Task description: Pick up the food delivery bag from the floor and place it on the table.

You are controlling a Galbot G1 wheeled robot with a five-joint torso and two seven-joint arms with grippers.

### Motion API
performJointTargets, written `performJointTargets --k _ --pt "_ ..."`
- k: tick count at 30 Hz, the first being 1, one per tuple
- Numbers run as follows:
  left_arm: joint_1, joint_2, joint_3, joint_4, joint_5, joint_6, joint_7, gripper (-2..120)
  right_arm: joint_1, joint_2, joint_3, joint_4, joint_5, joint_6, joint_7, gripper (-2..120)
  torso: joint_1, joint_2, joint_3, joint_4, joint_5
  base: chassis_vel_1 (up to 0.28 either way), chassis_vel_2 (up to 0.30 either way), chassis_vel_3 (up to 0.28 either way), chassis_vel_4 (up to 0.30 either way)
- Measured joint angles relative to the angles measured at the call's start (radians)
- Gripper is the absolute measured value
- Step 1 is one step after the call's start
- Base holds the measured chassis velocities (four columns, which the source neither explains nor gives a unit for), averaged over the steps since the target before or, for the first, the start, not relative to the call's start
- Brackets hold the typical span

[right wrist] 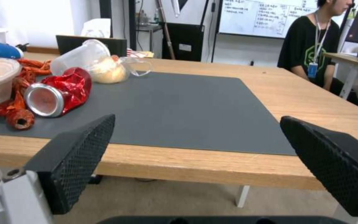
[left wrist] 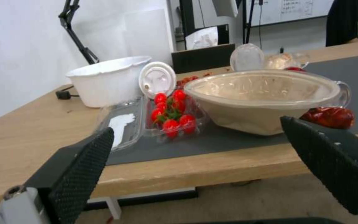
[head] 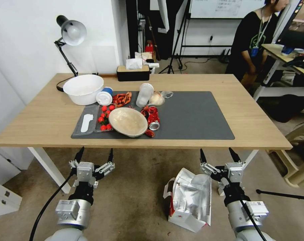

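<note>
While the food delivery bag (head: 191,200) lies on the floor just beside and below the right gripper (head: 221,156), nothing is picked up yet: both claws, left gripper (head: 94,156) too, hang spread and empty before the table (head: 255,134). Next needs a downward reach. Beyond, a clear tray (head: 103,117) holds cherry tomatoes.

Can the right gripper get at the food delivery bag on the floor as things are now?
Probably yes. The right gripper is open and hangs beside the food delivery bag, which stands on the floor in front of the table. Nothing lies between them, though the gripper points toward the table, so the arm must turn downward.
</note>
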Motion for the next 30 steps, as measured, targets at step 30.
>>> performJointTargets --k 30 --pt "0.0 0.0 0.0 0.0 0.0 0.0 0.0 100 0.0 0.0 0.0 0.0 0.0 0.001 0.0 100 0.0 0.0 0.0 0.0 0.0 0.0 0.0 0.0 0.0"
